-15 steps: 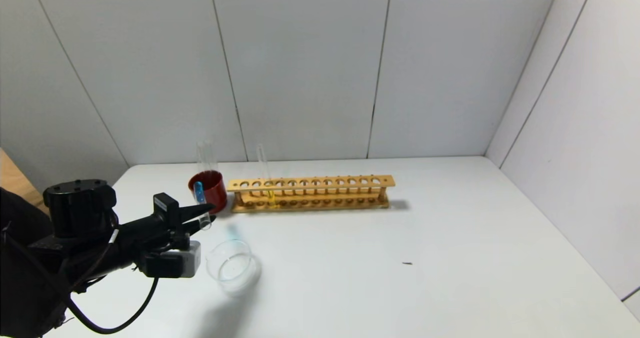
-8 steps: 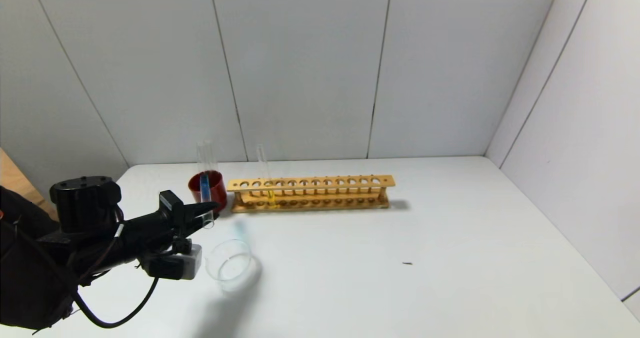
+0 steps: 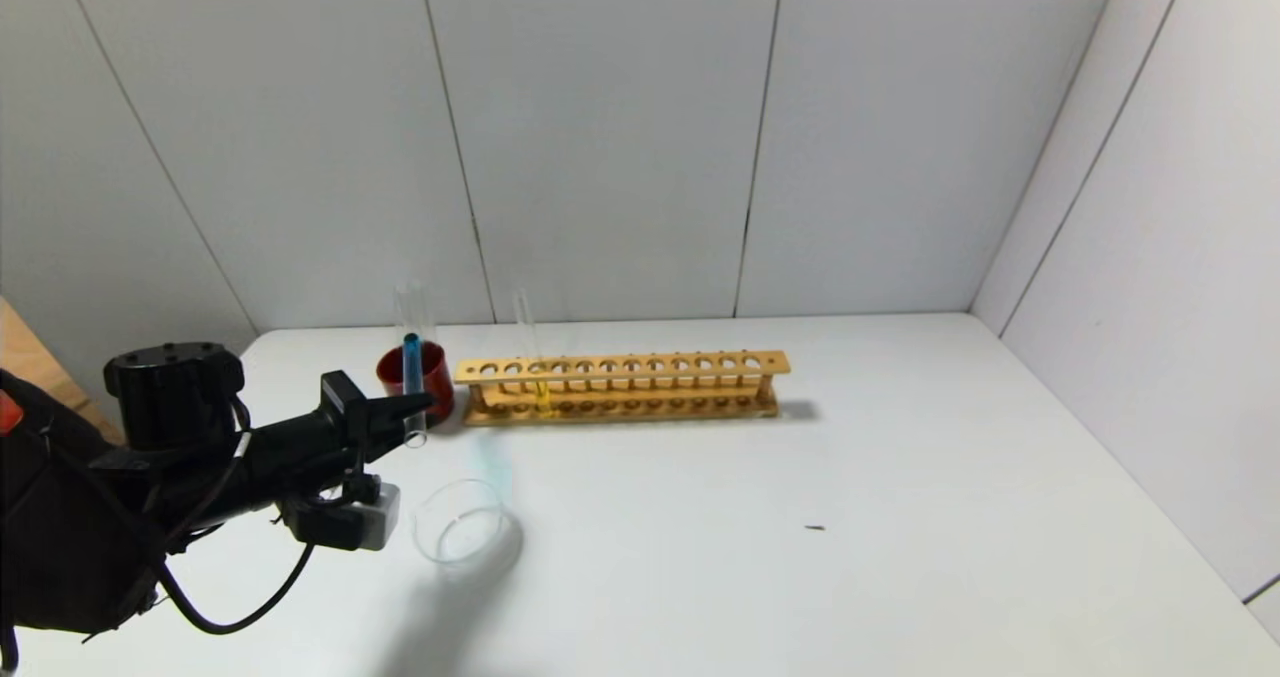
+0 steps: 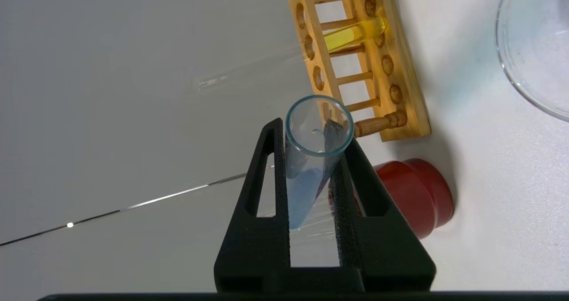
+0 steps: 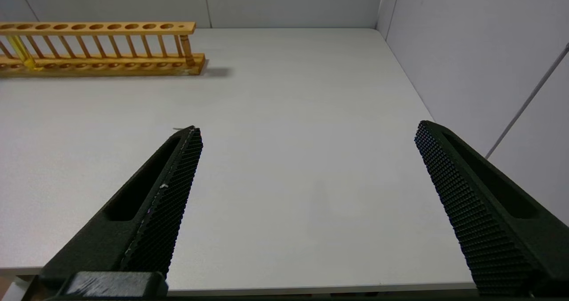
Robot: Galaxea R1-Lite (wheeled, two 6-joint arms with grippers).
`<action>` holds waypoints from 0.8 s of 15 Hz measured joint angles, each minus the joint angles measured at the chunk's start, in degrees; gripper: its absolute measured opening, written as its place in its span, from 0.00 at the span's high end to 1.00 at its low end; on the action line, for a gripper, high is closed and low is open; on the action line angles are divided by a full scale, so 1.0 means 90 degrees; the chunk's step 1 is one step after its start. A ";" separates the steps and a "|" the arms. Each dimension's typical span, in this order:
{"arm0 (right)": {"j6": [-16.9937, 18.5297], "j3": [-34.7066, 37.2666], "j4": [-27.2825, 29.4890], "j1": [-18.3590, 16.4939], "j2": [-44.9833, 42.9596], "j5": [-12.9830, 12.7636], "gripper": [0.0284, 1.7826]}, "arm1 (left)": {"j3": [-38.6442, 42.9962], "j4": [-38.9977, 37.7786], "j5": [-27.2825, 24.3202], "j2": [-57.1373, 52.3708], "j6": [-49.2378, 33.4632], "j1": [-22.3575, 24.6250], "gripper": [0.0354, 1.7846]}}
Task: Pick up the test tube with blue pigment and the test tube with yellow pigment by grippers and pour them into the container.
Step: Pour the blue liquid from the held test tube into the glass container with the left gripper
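My left gripper (image 3: 412,412) is shut on the test tube with blue pigment (image 3: 411,367). It holds the tube nearly level in front of the red cup, behind and above the container (image 3: 460,523). The tube's mouth is at the near end, and the blue liquid lies stretched along its far part. In the left wrist view the mouth (image 4: 319,124) faces the camera between the fingers (image 4: 266,176), with the container (image 4: 533,47) off to one side. The test tube with yellow pigment (image 3: 540,389) stands in the wooden rack; it also shows in the left wrist view (image 4: 349,34). My right gripper (image 5: 306,130) is open and empty over the near right table.
A dark red cup (image 3: 436,382) with clear empty tubes in it stands at the rack's left end. The long wooden rack (image 3: 620,387) runs across the back of the white table. White walls close off the back and right. A small dark speck (image 3: 815,528) lies mid-table.
The left gripper has turned and drawn slightly back, so the blue tube now lies closer to level. The blue liquid has spread into a longer column. The dish holds no visible liquid.
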 joint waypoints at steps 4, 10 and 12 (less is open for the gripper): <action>0.0000 0.0000 0.0003 0.0000 0.0000 -0.0003 0.02 | -0.0031 -0.0003 0.0115 0.0091 0.0150 -0.0088 0.83; 0.0000 0.0000 0.0003 0.0000 0.0000 0.0000 0.02 | -0.0046 -0.0015 0.0316 0.0161 0.0524 -0.0199 0.83; 0.0000 0.0000 0.0003 0.0000 0.0000 0.0000 0.02 | -0.0095 -0.0022 0.0377 0.0226 0.0534 -0.0211 0.83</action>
